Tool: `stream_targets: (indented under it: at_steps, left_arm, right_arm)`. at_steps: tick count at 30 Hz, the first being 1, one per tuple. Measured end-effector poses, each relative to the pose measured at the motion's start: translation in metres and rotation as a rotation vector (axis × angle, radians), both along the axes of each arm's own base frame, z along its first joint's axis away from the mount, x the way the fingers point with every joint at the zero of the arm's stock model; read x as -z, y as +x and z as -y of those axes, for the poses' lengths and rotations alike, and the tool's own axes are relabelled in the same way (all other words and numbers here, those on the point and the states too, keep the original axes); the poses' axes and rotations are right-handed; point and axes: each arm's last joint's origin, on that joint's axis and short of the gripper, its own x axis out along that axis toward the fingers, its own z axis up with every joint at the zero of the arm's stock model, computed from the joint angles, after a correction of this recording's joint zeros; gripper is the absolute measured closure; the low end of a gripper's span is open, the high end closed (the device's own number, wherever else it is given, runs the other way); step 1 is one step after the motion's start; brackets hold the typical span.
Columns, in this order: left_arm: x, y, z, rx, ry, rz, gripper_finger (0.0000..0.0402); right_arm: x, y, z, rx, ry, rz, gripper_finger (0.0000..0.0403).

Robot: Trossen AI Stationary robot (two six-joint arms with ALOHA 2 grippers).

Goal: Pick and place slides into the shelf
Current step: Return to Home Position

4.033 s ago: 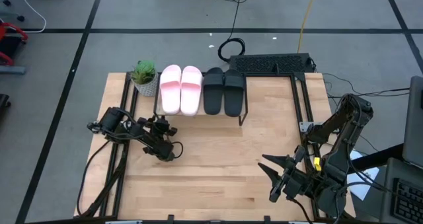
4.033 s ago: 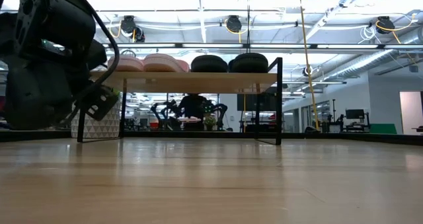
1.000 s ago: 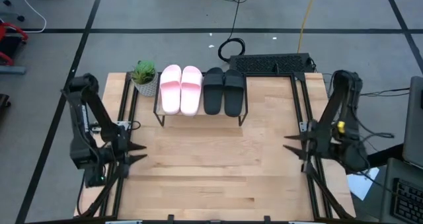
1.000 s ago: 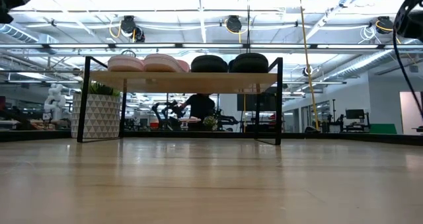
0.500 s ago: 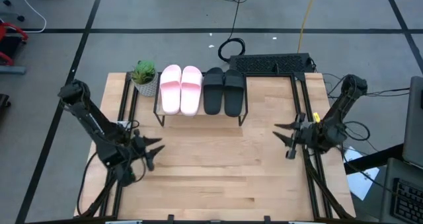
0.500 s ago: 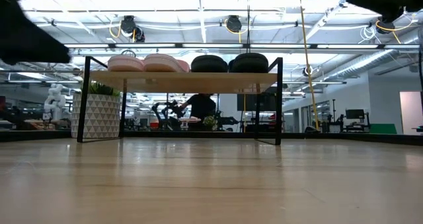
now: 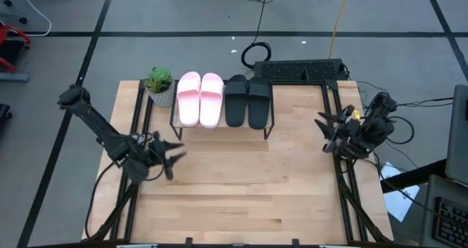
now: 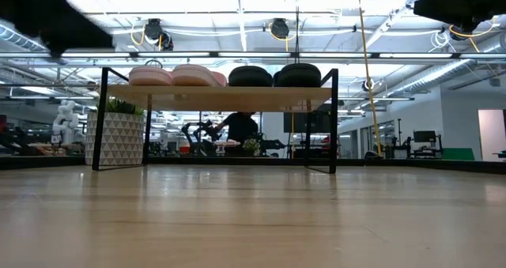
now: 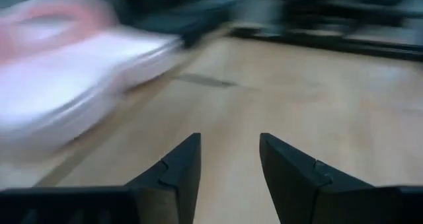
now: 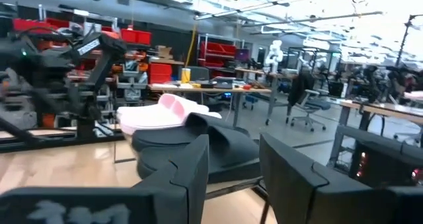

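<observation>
Overhead view of a wooden worktop [image 7: 241, 189] with two dark robot arms. In the upper middle of the frame stands the shelf [image 8: 221, 99], a low rack with a light wooden top on thin black legs. All four slides lie on it in one row: the pale pink pair [image 7: 199, 99] on the left and the black pair [image 7: 247, 100] on the right, each sandal just beside the next. Grouped by colour and laid lengthwise, they fill the shelf's width with no room for more. The table-level view confirms that all four rest on the shelf top, with nothing beneath it. A small potted plant [image 7: 159, 85] sits just beside the shelf's left end.

No sandal is left on the worktop, so the sorting itself looks finished.

The left hand [image 7: 174, 160] hovers at the left of the frame, below and to the left of the shelf. Its fingers are spread and empty, and its wrist camera looks over bare wood towards the pink sandals. The right hand [image 7: 324, 133] is at the right edge of the worktop, well apart from the shelf, fingers also spread and holding nothing. Its wrist camera looks across to the black pair and the pink pair beyond.

The left arm appears placed this way to move up towards the left end of the finished shelf.
</observation>
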Motion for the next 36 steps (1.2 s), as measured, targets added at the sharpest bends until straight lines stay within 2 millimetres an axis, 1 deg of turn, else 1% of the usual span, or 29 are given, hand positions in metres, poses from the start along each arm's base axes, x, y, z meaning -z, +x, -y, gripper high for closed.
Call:
stream_targets:
  at_steps: [2,4,5,9,13,16,18,20,22,24,25,27,30,34,36]
  left_arm:
    - [-0.013,0.008,0.003,0.143,0.021,0.023,0.0247]
    - [-0.02,0.015,0.0,0.217,0.061,0.035,0.0247]
    - [-0.021,0.018,-0.004,0.227,0.075,0.027,0.0247]
    - [-0.017,0.032,-0.03,0.179,0.09,-0.038,0.0247]
    - [-0.018,0.042,-0.061,0.212,0.079,-0.063,0.0247]
    - [-0.016,0.043,-0.083,0.225,0.064,-0.047,0.0247]
    - [-0.005,0.037,-0.095,0.226,0.05,-0.012,0.0247]
    - [0.006,0.028,-0.102,0.251,0.026,0.084,0.0247]
    - [0.026,0.017,-0.103,0.276,0.0,0.137,0.0247]
    - [0.031,0.009,-0.1,0.311,-0.01,0.224,0.0247]
    - [0.036,0.005,-0.099,0.324,-0.012,0.235,0.0247]
    - [0.039,0.0,-0.094,0.361,-0.018,0.257,0.0247]
    - [0.036,-0.003,-0.085,0.413,-0.02,0.242,0.0247]
    - [0.036,-0.005,-0.078,0.43,-0.026,0.24,0.0247]
    - [0.036,-0.005,-0.073,0.459,-0.038,0.241,0.0247]
  right_arm:
    - [-0.001,-0.003,0.003,0.004,0.005,0.007,0.028]
    - [-0.001,-0.004,0.005,0.005,-0.006,0.005,0.028]
    - [-0.001,-0.004,0.005,0.007,-0.007,0.003,0.028]
    - [-0.002,-0.005,0.005,0.011,-0.021,-0.005,0.028]
    - [-0.001,-0.005,0.006,0.016,-0.02,-0.01,0.028]
    - [0.0,-0.006,0.006,0.053,0.009,-0.05,0.028]
    - [0.001,-0.007,0.005,0.054,0.027,-0.07,0.028]
    - [0.001,-0.008,0.004,0.02,0.028,-0.071,0.028]
    - [0.0,-0.009,0.002,-0.012,0.038,-0.065,0.028]
    - [0.0,-0.009,0.001,-0.034,0.05,-0.059,0.028]
    - [0.001,-0.009,0.001,-0.043,0.063,-0.052,0.028]
    - [0.004,-0.009,-0.001,-0.052,0.078,-0.045,0.028]
    - [0.013,-0.007,-0.004,-0.054,0.082,-0.043,0.028]
    - [0.033,-0.003,-0.01,-0.071,0.096,-0.021,0.028]
    - [0.033,-0.003,-0.008,-0.067,0.149,0.012,0.028]
